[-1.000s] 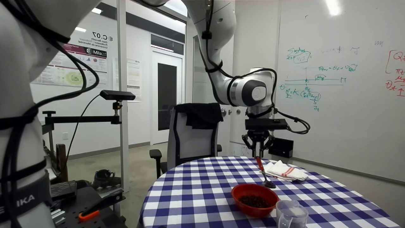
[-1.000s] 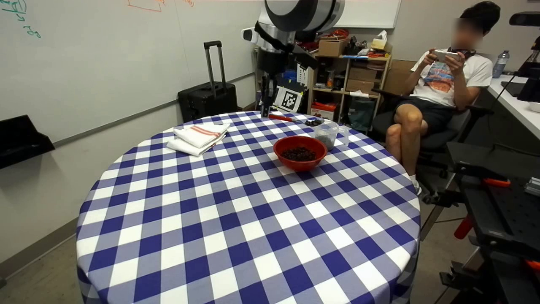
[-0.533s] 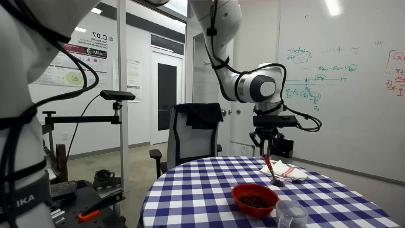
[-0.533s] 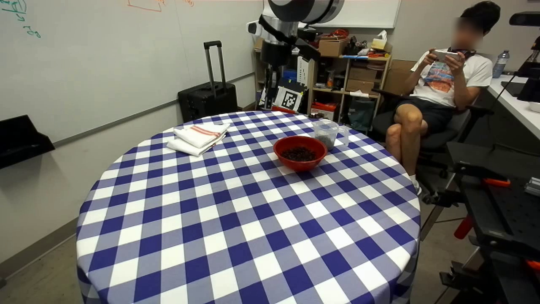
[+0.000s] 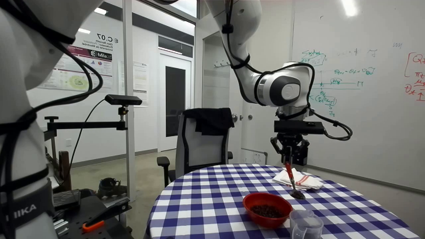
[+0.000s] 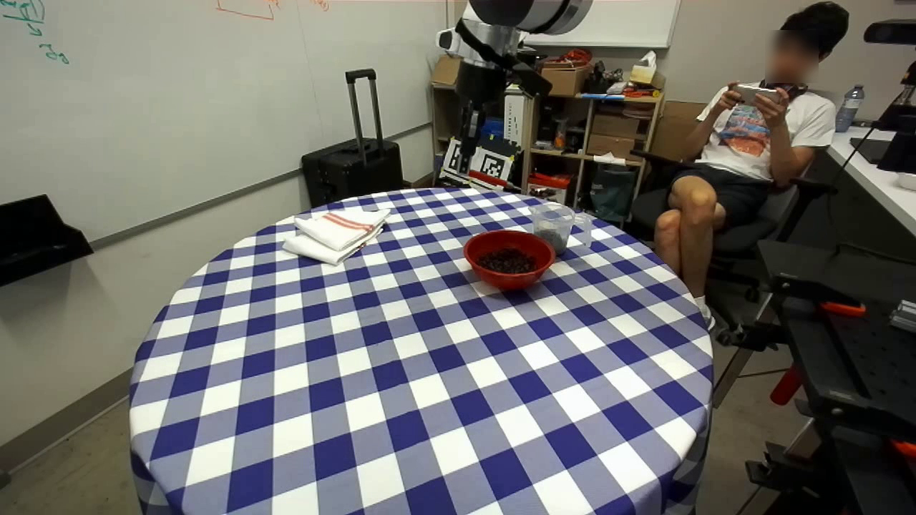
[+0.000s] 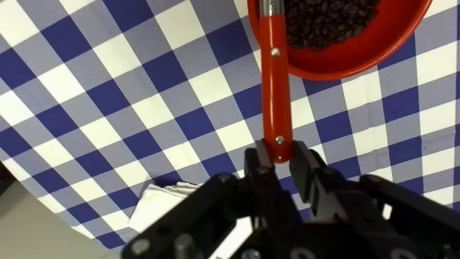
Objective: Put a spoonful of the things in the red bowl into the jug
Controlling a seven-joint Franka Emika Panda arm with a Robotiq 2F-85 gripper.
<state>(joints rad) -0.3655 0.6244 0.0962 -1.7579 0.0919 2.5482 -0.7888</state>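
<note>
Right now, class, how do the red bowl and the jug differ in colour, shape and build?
The red bowl is opaque red, while the jug is clear and see-through.
The red bowl is broad and open; the jug is narrower, with steeper walls.
The jug has a handle; the red bowl shows none.
Both stand upright on the checked tablecloth.

Spoon (image 5: 289, 171) and arm (image 5: 285, 89): position altered.
Both sit nearer the jug (image 5: 308, 224), sideways, in both exterior views, than a second earlier; in an exterior view, the gripper (image 6: 466, 170) also stands higher relative to it.
</note>
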